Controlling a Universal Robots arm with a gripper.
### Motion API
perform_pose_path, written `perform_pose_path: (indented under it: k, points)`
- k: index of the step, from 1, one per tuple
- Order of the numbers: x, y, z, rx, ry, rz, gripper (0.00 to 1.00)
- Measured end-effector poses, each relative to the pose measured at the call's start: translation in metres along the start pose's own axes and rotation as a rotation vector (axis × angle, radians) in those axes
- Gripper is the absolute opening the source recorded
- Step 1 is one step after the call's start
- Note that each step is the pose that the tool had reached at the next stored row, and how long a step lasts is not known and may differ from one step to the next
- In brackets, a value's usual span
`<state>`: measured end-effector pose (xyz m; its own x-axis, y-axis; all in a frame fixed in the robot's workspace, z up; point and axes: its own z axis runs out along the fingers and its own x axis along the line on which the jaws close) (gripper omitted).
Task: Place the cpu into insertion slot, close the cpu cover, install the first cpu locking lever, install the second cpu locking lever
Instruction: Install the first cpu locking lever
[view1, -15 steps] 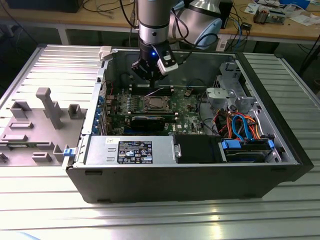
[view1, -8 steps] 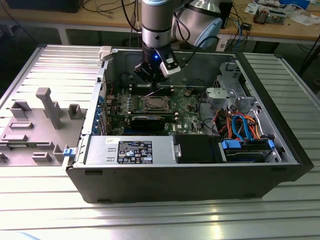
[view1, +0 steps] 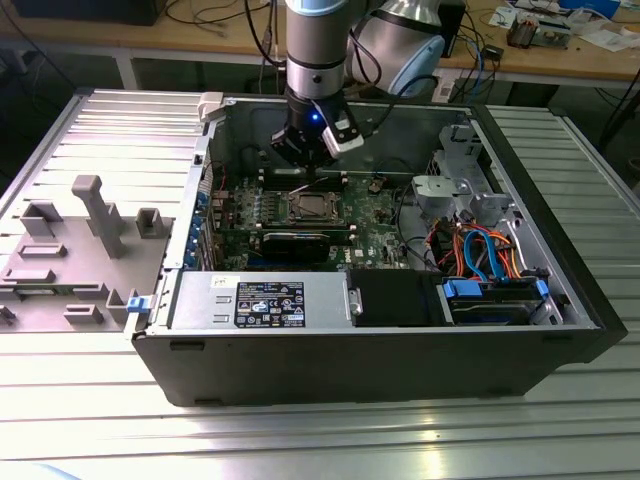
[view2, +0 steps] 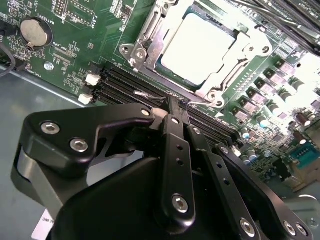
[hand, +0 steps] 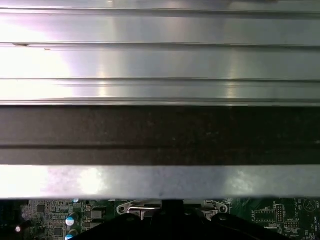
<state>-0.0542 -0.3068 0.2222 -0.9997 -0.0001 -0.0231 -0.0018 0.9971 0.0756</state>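
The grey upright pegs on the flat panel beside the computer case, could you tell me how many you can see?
3: a tall one, a short one nearer the case, and a wide one farthest from it. Lower pieces may count too.

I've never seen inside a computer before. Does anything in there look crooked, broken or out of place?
Nothing stands out. The cpu sits flat and square in the insertion slot with the cpu cover down over it. The gripper is shut by a thin wire lever beside the socket.

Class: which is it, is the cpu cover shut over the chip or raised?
Shut. In the second wrist view the cpu cover lies flat as a frame around the cpu, whose silver top shows through its window.
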Motion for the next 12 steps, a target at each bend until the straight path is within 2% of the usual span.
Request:
perform_pose_path:
  k: [12]
  points:
    - [-0.0120, 0.0031, 0.0068, -0.0002, 0.0000, 0.000, 0.11]
